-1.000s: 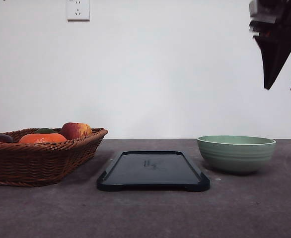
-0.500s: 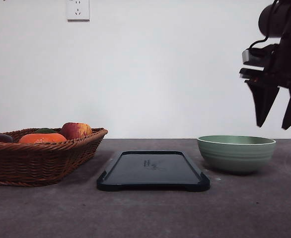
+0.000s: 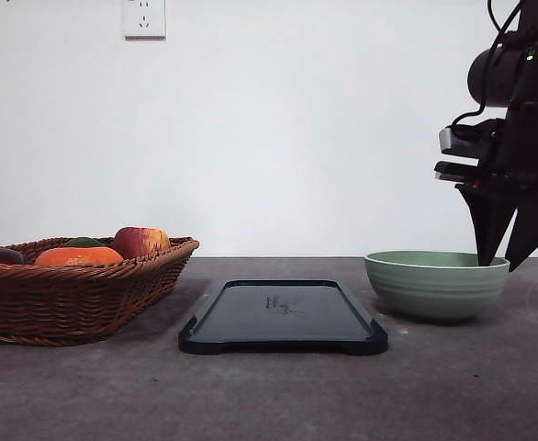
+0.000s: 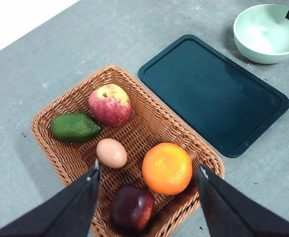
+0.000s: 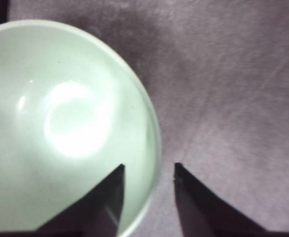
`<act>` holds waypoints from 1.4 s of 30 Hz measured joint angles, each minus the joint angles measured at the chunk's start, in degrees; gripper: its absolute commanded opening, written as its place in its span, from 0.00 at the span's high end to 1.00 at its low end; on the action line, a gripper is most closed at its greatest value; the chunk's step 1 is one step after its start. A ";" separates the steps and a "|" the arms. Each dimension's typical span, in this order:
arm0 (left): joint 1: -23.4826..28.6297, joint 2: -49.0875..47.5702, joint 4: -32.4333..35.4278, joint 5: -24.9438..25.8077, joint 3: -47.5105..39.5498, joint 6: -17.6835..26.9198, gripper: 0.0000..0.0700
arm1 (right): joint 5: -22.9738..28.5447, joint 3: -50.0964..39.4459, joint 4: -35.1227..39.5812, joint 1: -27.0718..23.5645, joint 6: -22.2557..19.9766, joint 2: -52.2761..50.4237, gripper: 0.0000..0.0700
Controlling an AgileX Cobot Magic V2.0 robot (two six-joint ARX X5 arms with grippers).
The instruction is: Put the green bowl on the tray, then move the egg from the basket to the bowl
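Down comes our right tool (image 3: 496,264), parted and straddling the bowl (image 3: 436,284) rim, nothing gripped. Bowl sits right of the tray (image 3: 283,316); egg (image 4: 111,152) waits in the basket (image 4: 149,123) under our spread left tool (image 4: 147,173).

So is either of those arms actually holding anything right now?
No, nothing is held. The right gripper is open, its fingers straddling the green bowl rim without closing. The left gripper hangs open above the basket.

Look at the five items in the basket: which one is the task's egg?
The egg is the small, smooth, pale tan oval in the basket, between the green avocado and the orange; everything else is larger and strongly coloured.
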 measured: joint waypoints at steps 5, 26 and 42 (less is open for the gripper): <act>0.00 0.00 0.01 0.00 0.00 0.00 0.44 | -0.07 0.00 0.12 -0.01 0.01 0.34 0.99; 0.00 0.00 0.00 0.00 0.00 0.00 0.44 | -1.51 19.98 -18.82 3.91 -1.09 0.45 0.99; 0.00 0.00 0.00 0.00 0.00 0.00 0.44 | -2.89 31.99 -18.09 15.45 -0.59 13.85 0.99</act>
